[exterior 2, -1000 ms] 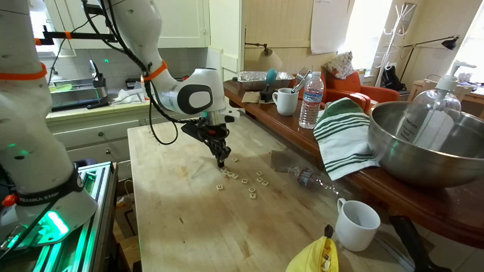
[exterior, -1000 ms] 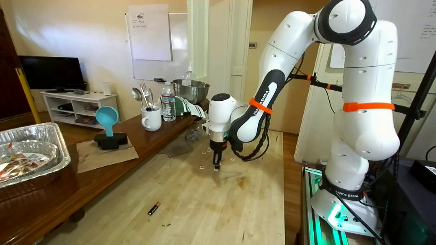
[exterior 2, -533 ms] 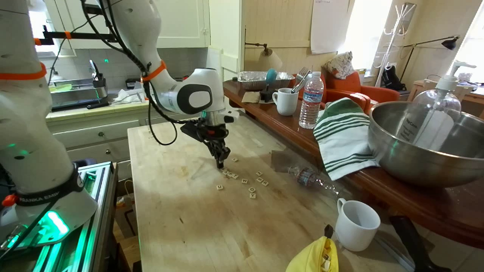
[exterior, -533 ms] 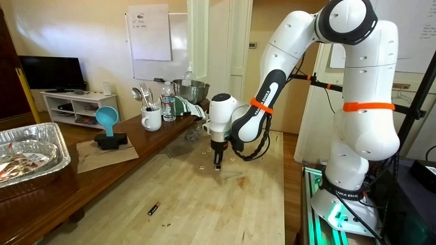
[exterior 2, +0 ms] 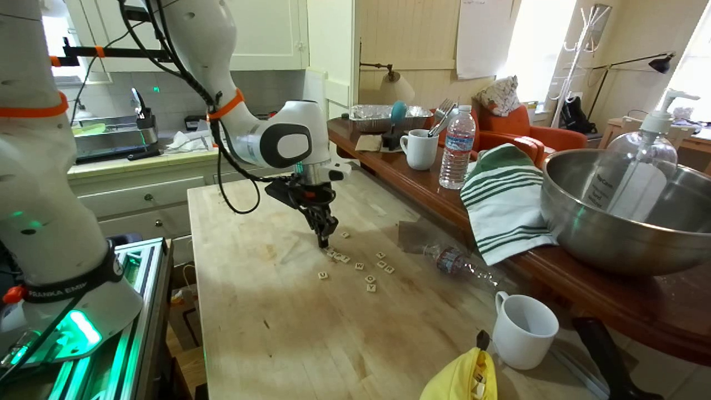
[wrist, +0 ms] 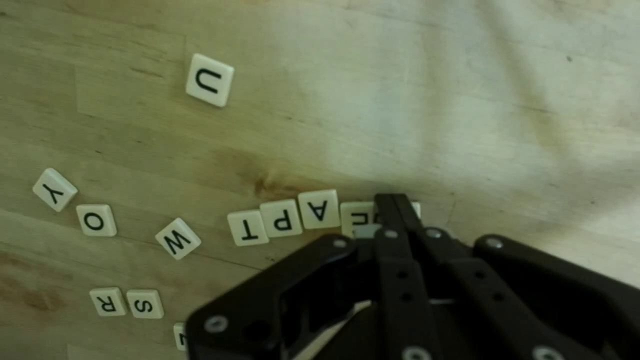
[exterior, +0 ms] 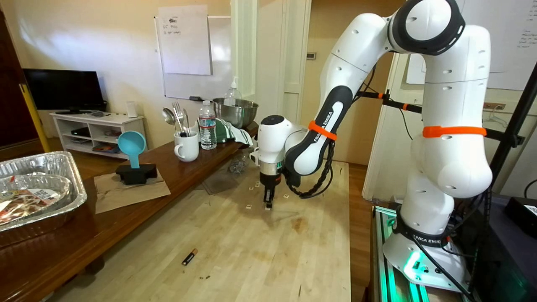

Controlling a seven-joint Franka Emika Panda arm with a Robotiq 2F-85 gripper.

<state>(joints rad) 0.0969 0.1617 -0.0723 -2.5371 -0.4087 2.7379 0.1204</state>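
Observation:
My gripper points down and is shut, its fingertips pressed together with nothing seen between them. In both exterior views the gripper is low at the tabletop among small white letter tiles. In the wrist view the fingertips lie over the end of a row of tiles: T, P, A and a partly covered tile. A tile corner shows beyond the fingers; the rest is hidden. I cannot tell whether the tips touch it. A U tile lies apart.
More tiles lie loose, including Y, O and S. A battery lies on the wooden table. A clear bottle, white mug and yellow pouch are also there. A raised brown ledge borders the table.
Over the first half second my gripper shifted very slightly, to the right in an exterior view. Since then nothing has visibly moved.

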